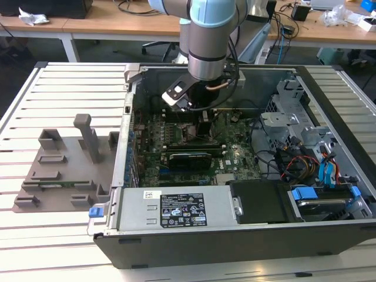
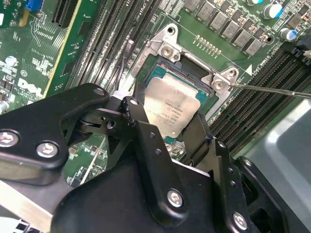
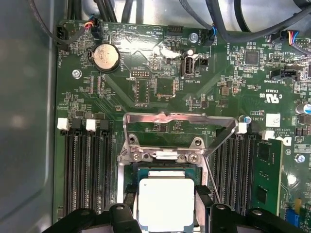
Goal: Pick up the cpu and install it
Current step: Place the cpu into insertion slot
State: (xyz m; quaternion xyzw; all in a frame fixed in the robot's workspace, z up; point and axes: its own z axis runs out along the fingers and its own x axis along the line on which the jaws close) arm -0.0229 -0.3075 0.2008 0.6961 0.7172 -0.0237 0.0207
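The cpu (image 2: pixel 170 109) (image 3: pixel 166 204) is found inside the opening of the socket frame (image 3: pixel 165 156), with its silver top upward. Whether it is already seated or is held just above the contacts cannot be told. The hand (image 2: pixel 165 119) is clamped on the cpu, and one black finger (image 2: pixel 146 141) is pressed against each of two opposite edges. The metal lid (image 3: pixel 177 116) of the socket frame is raised open. Memory slots (image 3: pixel 87 170) are seen on both sides of the socket frame. In the exterior view, the arm (image 1: pixel 205 41) is seen reaching down into the open computer case (image 1: pixel 235 235), which lies on the desk (image 1: pixel 59 88).
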